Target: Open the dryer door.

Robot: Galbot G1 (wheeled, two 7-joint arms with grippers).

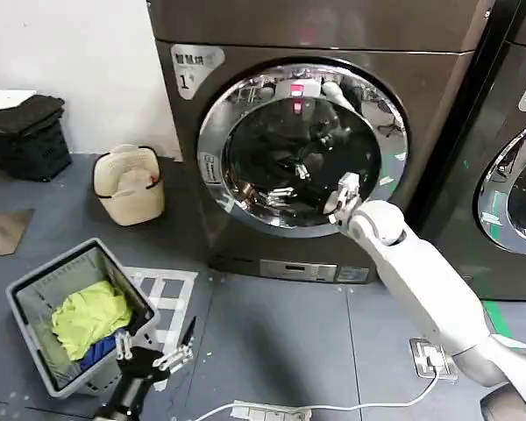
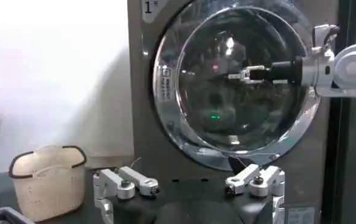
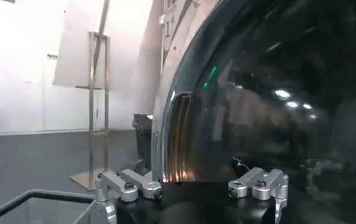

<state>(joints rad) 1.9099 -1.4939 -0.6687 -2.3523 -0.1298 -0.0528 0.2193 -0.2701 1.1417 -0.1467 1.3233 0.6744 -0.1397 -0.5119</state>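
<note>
Nearest to me, low over the grey floor, the left pincer hangs with its fingers spread wide apart and nothing between them. Just beside it sits a grey plastic crate holding a crumpled yellow-green cloth with a bit of blue fabric tucked under its near edge. A checked white mat lies flat on the floor, partly under the crate.

Farther back, by the white wall, a cream woven basket with a dark rim stands upright to the left of the machine; something pale lies inside it, though I cannot tell what. Off in the far left corner a black crate carries dark folded things and a white sheet on top.

The right arm reaches forward and up from the lower right, and the right pincer is held out in front of the dark glass of the dryer door, just short of touching it. From its own wrist camera its fingers stand parted, gripping nothing. The door, on the front of the bronze-grey machine marked "1", sits shut flush against the body, its dark glass throwing back reflections. A second, darker machine stands just beside it on the right.
</note>
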